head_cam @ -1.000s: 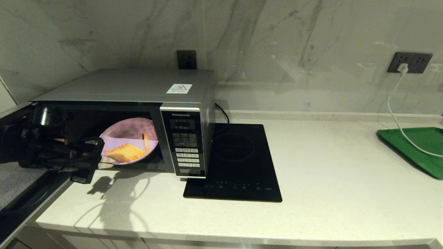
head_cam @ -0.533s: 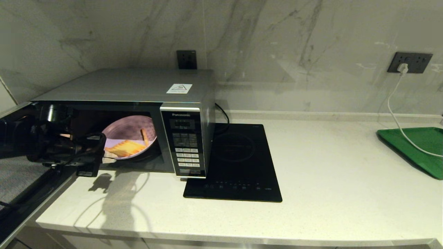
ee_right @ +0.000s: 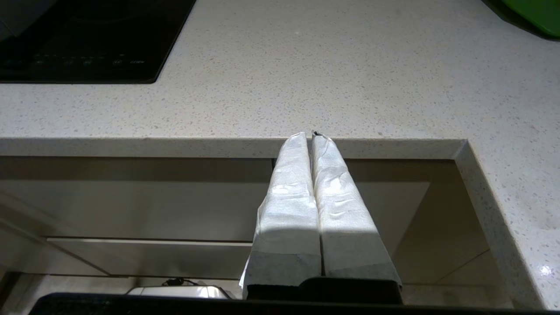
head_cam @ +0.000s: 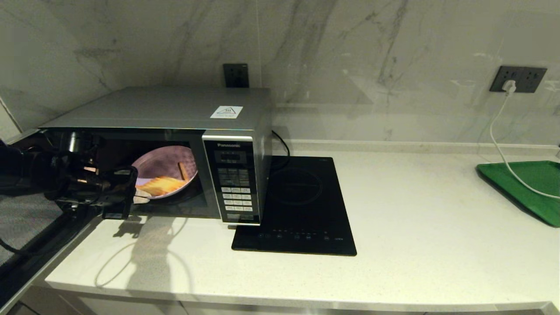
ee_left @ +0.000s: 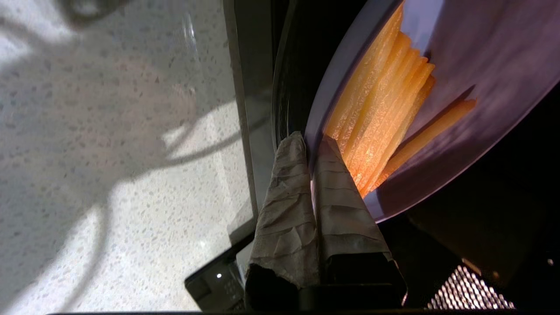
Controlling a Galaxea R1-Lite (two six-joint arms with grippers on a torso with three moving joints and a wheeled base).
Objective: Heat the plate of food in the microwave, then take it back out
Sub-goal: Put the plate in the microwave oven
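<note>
Head view: microwave sits at left-centre of the frame on the pale counter, its door swung open toward the lower left edge. The plate of food is inside the cavity, tilted, near rim toward the opening, fries piled at that low side. Left gripper is at the cavity mouth, at the plate's near rim. A black cooktop lies just beside the microwave; a green tray sits at the far right edge. Compared with the earlier head frames, the plate is deeper in the cavity and shows smaller, and the left arm has pushed inward. Left wrist view: the two taped fingers are pinched narrow on the plate's lilac rim, one pad under, one over, fries touching the inner pad. Plate is not yet set flat, as far as I can judge. Right wrist view: right gripper is parked off the counter's front edge, at lower centre of the frame, fingers pressed together on nothing. Progress, judged: door open and plate nearly loaded; release, closing, heating, reopening and retrieval all remain.
</note>
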